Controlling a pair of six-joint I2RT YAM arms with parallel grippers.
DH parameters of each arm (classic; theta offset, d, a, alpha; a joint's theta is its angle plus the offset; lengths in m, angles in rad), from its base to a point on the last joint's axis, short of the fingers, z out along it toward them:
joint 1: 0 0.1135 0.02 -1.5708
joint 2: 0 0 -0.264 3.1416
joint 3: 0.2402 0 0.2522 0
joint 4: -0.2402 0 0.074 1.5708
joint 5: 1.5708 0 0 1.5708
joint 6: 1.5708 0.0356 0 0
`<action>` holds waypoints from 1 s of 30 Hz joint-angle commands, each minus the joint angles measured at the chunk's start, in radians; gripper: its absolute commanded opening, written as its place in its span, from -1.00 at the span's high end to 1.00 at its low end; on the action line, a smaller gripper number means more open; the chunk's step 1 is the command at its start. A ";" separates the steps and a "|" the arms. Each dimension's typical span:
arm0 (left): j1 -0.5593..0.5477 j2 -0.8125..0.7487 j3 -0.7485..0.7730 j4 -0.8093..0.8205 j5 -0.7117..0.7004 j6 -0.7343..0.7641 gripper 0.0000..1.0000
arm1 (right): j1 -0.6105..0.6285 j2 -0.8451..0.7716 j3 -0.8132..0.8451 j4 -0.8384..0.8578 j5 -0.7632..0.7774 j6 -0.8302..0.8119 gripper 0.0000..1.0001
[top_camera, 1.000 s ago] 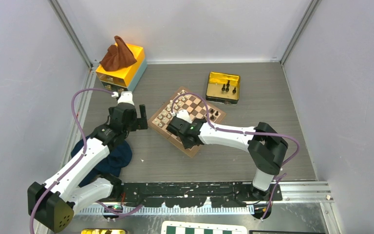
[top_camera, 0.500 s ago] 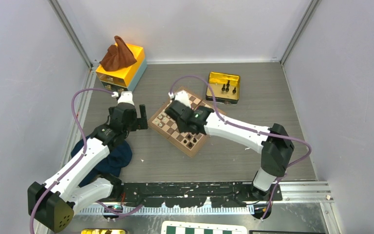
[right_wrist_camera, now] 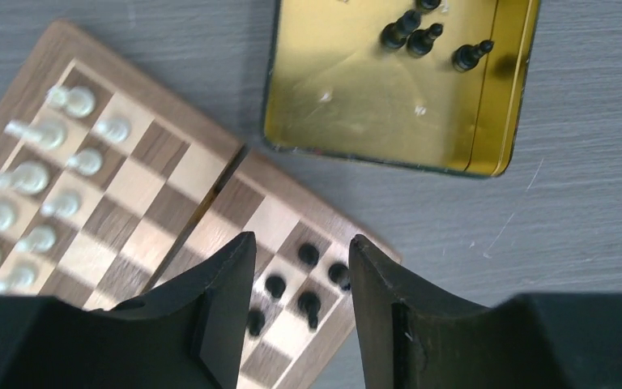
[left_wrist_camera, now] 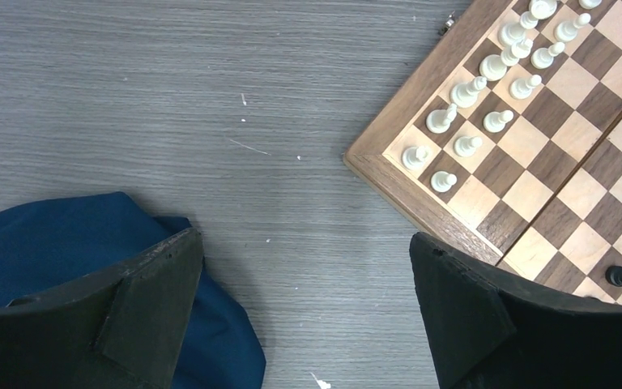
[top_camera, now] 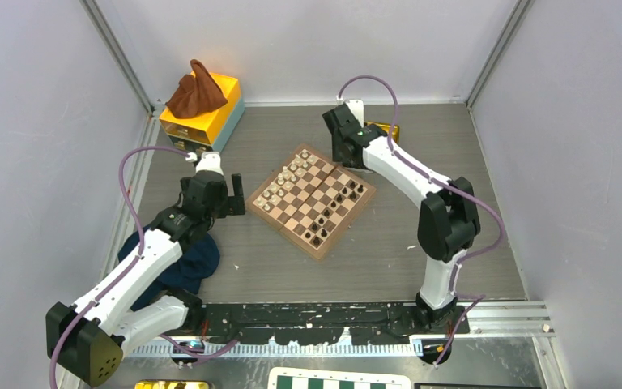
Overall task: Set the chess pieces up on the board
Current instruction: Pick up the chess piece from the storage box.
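The wooden board [top_camera: 312, 198] lies at the table's middle, also in the left wrist view [left_wrist_camera: 534, 154] and right wrist view [right_wrist_camera: 138, 186]. Cream pieces [top_camera: 279, 182] fill its left side. Black chess pieces [top_camera: 332, 215] stand along its right side; several show between my right fingers [right_wrist_camera: 308, 279]. More black pieces [right_wrist_camera: 421, 36] lie in a gold tin [right_wrist_camera: 372, 121]. My right gripper [right_wrist_camera: 301, 251] is open and empty, high over the board's far corner near the tin. My left gripper [left_wrist_camera: 304, 259] is open and empty over bare table, left of the board.
A blue cloth [top_camera: 186, 259] lies under my left arm, also in the left wrist view [left_wrist_camera: 65, 235]. A yellow box [top_camera: 206, 113] with a brown cloth [top_camera: 197, 89] on it stands at the back left. A green-and-white board [top_camera: 340, 379] lies at the bottom edge.
My right arm has swung from the board's near-left part up and back to the far right, by the gold tin. More black pieces now show on the board. My left arm has not moved.
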 commanded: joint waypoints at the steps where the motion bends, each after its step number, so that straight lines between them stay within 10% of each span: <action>1: 0.000 0.004 0.005 0.040 -0.039 0.020 -0.99 | -0.076 0.062 0.087 0.074 -0.006 -0.031 -0.05; 30: 0.000 0.061 0.002 0.027 -0.051 0.030 -0.99 | -0.304 0.418 0.389 0.138 -0.051 -0.039 -0.14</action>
